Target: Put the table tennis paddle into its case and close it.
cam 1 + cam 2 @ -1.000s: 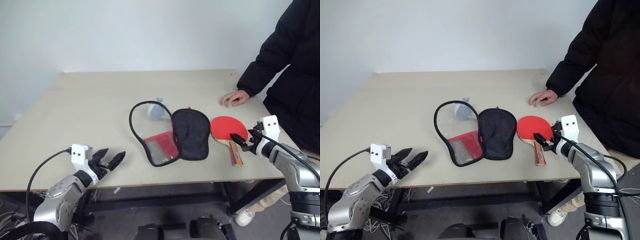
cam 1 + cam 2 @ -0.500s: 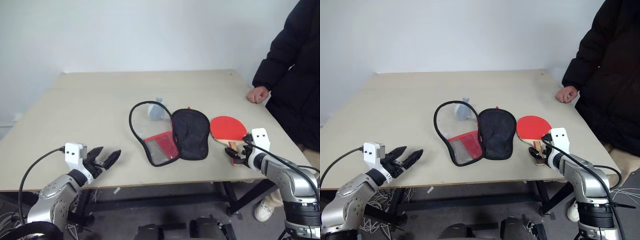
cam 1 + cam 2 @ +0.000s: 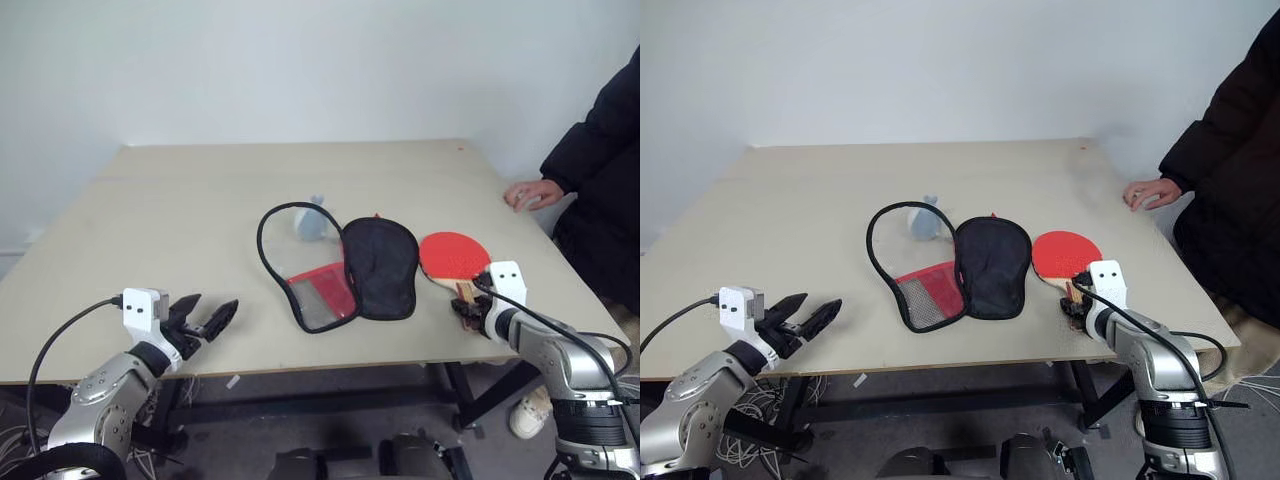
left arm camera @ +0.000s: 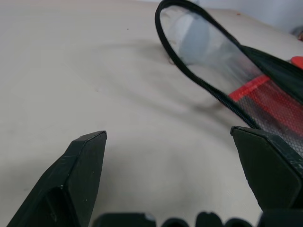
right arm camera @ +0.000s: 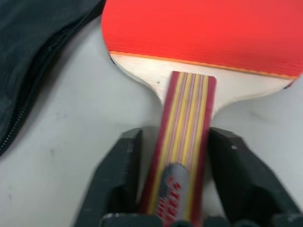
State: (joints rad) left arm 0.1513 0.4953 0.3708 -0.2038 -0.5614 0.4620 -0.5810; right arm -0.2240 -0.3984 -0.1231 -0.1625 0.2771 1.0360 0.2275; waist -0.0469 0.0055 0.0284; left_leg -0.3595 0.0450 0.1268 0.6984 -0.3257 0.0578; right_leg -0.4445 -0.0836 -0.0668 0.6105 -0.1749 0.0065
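Observation:
The table tennis paddle (image 3: 456, 255) lies flat at the table's right front, red face up, its striped wooden handle (image 5: 182, 142) pointing toward the near edge. My right gripper (image 3: 468, 305) is down on the table with a black finger pressed against each side of that handle, shut on it. Left of the paddle lies its case (image 3: 340, 265), spread open, with the black half to the right and the clear half with the red panel to the left. My left gripper (image 3: 205, 318) hovers open at the table's front left, well short of the case (image 4: 246, 80).
A small pale grey-blue round object (image 3: 313, 222) sits just behind the case's clear half. A person in a black jacket stands at the right, one hand (image 3: 530, 193) resting on the table's right edge. The table's front edge (image 3: 330, 362) runs close under both grippers.
My right gripper sank to the paddle's handle and shut on it. The person's hand drew back from beside the paddle to the table's right edge. The left gripper shifted slightly left and up.

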